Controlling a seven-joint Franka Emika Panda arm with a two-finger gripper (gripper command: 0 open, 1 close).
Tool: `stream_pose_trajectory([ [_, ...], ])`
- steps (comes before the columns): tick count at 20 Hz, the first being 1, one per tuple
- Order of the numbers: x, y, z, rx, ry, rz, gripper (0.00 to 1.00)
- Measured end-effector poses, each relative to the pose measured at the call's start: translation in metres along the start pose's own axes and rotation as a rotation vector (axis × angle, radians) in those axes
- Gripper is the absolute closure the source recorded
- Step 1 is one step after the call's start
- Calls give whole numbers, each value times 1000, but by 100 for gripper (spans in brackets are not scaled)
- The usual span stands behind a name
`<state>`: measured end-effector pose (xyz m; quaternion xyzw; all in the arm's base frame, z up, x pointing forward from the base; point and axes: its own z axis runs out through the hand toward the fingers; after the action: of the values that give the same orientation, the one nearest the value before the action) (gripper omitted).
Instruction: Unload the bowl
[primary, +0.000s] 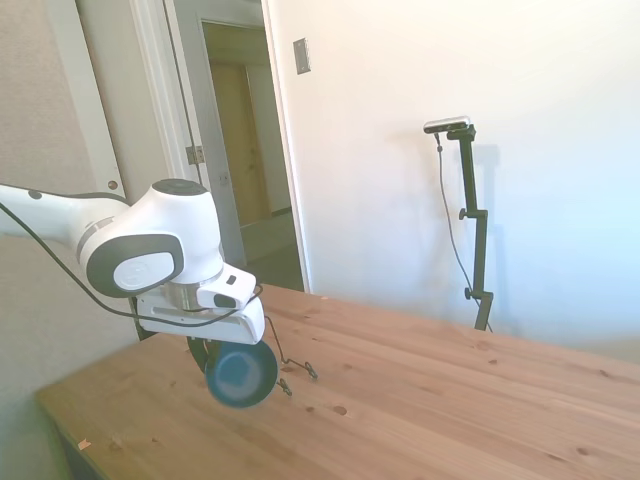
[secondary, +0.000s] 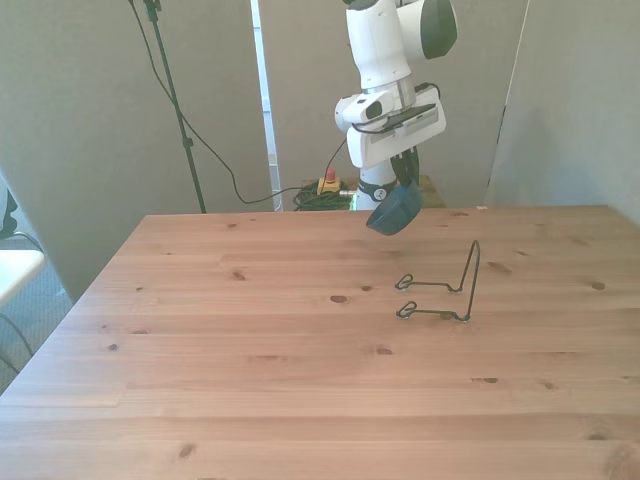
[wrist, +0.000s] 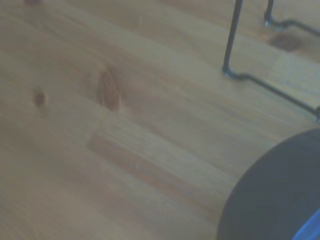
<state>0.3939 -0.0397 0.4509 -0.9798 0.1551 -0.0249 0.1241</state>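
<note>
Gripper (secondary: 402, 190) clamped on smooth, round dark-teal bowl (secondary: 394, 211), held tilted in the air above pale knotty pine table (secondary: 250, 350), well apart from thin black wire stand (secondary: 445, 290).
</note>
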Motion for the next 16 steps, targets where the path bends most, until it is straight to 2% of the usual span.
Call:
stream_pose_trajectory([
  [8,16,-9,55,-107,-91,53,100],
  [12,27,-19,67,-134,-100,69,100],
  [13,29,-21,69,-144,-103,72,0],
  [16,31,-25,73,-162,-113,72,0],
])
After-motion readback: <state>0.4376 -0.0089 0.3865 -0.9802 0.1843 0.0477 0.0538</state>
